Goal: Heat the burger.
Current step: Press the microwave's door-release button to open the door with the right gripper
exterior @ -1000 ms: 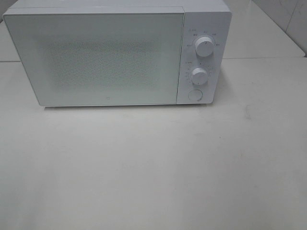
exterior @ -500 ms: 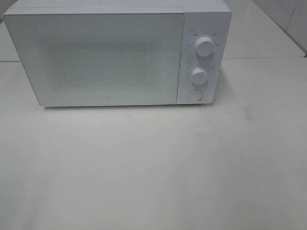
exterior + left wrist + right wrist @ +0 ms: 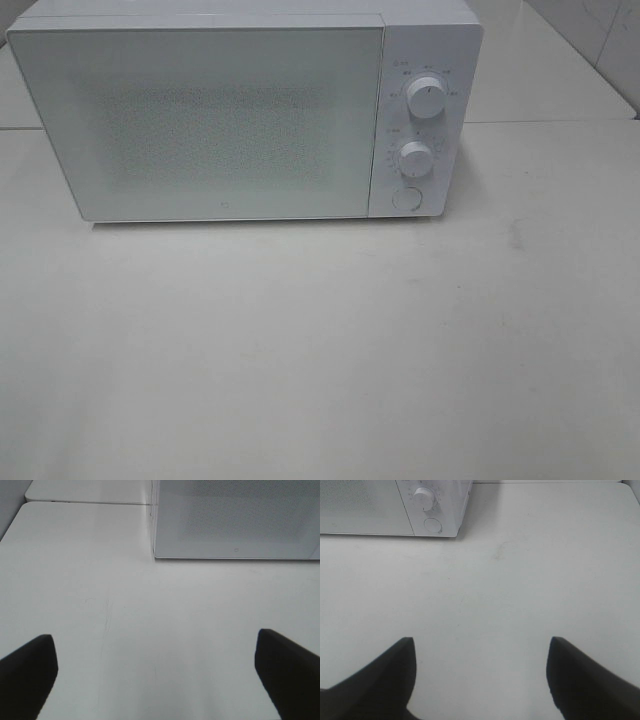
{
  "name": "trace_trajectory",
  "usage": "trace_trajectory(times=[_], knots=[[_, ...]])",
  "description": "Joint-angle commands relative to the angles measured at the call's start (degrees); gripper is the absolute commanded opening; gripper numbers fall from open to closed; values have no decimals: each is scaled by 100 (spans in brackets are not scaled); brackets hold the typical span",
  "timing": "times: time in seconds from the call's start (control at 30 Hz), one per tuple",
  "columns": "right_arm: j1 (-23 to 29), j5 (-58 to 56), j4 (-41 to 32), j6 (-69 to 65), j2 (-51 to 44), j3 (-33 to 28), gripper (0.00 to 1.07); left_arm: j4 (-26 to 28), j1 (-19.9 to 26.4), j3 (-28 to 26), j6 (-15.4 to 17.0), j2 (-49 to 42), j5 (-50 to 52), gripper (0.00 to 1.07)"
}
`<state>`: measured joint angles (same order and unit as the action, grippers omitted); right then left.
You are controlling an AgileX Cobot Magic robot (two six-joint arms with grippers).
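You cannot see the burger in any view; perhaps it sits behind the shut door of the microwave (image 3: 200, 120), at 12 o'clock on the worktop (image 3: 320, 350). It should be light, soft and layered, so grip the bun sides gently. Left jaws fully wide, right jaws open, both empty, drawn back toward 6 o'clock

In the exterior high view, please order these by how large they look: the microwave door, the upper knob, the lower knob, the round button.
1. microwave door, by far the largest.
2. upper knob and lower knob: they look alike, so I do not rank them.
3. round button, slightly smaller.
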<state>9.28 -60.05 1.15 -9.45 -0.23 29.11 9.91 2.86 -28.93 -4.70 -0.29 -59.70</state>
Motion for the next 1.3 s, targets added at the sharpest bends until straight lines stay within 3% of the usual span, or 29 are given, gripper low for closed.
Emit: trace_trajectory(times=[0.03,1.3], knots=[[-40,63,-11,92,-149,0,71,46,0,11,29,-120,57,100],[-34,69,-23,74,-149,0,71,46,0,11,29,-115,57,100]])
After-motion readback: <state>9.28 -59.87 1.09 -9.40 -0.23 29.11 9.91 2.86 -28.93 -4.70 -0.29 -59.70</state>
